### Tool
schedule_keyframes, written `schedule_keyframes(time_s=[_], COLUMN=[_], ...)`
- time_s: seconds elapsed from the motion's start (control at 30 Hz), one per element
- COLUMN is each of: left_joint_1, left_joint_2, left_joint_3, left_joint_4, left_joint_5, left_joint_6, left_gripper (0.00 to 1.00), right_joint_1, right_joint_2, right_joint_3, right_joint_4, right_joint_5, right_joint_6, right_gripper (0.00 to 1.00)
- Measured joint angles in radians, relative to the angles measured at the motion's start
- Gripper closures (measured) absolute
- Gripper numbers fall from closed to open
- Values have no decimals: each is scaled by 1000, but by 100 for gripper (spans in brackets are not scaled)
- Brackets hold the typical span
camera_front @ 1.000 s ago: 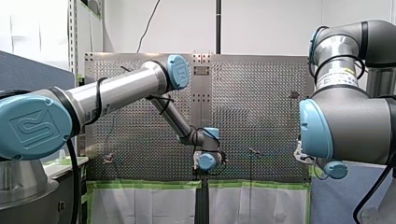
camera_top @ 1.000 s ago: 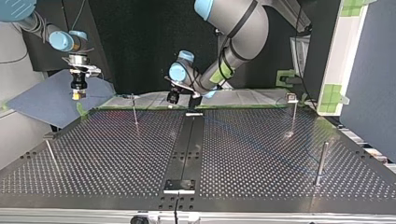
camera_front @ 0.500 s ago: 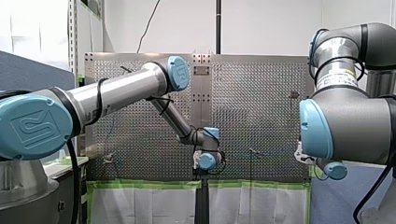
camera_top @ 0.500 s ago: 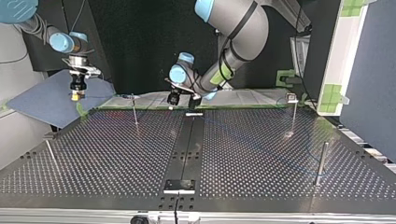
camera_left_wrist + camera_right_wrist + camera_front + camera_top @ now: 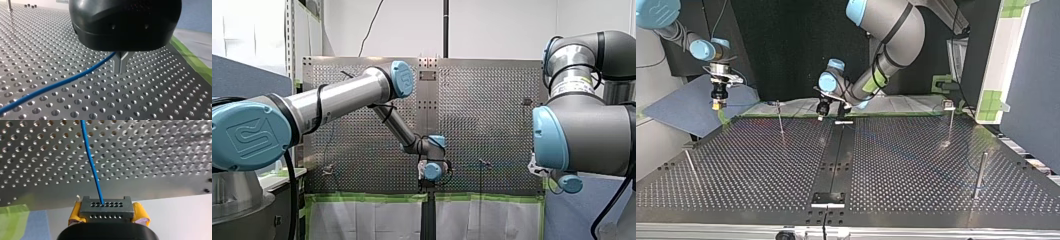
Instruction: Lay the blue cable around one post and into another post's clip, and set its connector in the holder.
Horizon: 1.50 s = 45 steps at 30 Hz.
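Front view: the large blue joint cap [image 5: 249,137] on the left arm [image 5: 342,97] carries an embossed square logo that reads as a stylised "UR".

Top view: a blue cap [image 5: 656,9] on the right arm [image 5: 681,35] shows an embossed mark of the same kind. The frame edge cuts it, and the letters are not legible.

Front view: a small plate [image 5: 428,75] sits at the top middle of the perforated panel [image 5: 482,110]. Its print is too small to read.

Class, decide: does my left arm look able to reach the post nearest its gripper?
Probably yes: the left gripper hangs close to that post, with only open panel between them, though it holds the cable.
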Motion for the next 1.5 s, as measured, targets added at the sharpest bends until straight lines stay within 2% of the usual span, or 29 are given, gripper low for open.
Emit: schedule_keyframes(time_s=[0.13, 0.43, 0.6, 0.9, 1.1, 1.43, 1.47, 1.5], left_joint_1=[4, -2, -4, -2, 10, 12, 11, 10], left_joint_2=[0, 0, -8, -51, -53, -52, -51, -51], left_joint_3=[1, 2, 7, 71, 122, 104, 102, 100], left_joint_4=[0, 1, -5, -65, -85, -108, -110, -112], left_joint_5=[0, -3, -6, -14, -14, -15, -15, -15], left_joint_6=[0, 0, 0, 9, 2, 16, 18, 22], left_gripper=[99, 99, 99, 99, 99, 99, 95, 95], right_joint_1=[0, 6, 10, 12, 13, 14, 14, 14], right_joint_2=[26, 60, 74, 79, 79, 80, 80, 80], right_joint_3=[-26, -96, -130, -153, -175, -181, -181, -181], right_joint_4=[26, 67, 90, 84, 106, 128, 129, 130], right_joint_5=[5, 10, 24, 71, 83, 85, 85, 85], right_joint_6=[-15, -21, -33, -37, -43, -53, -53, -53], right_gripper=[74, 74, 74, 74, 74, 74, 74, 74])
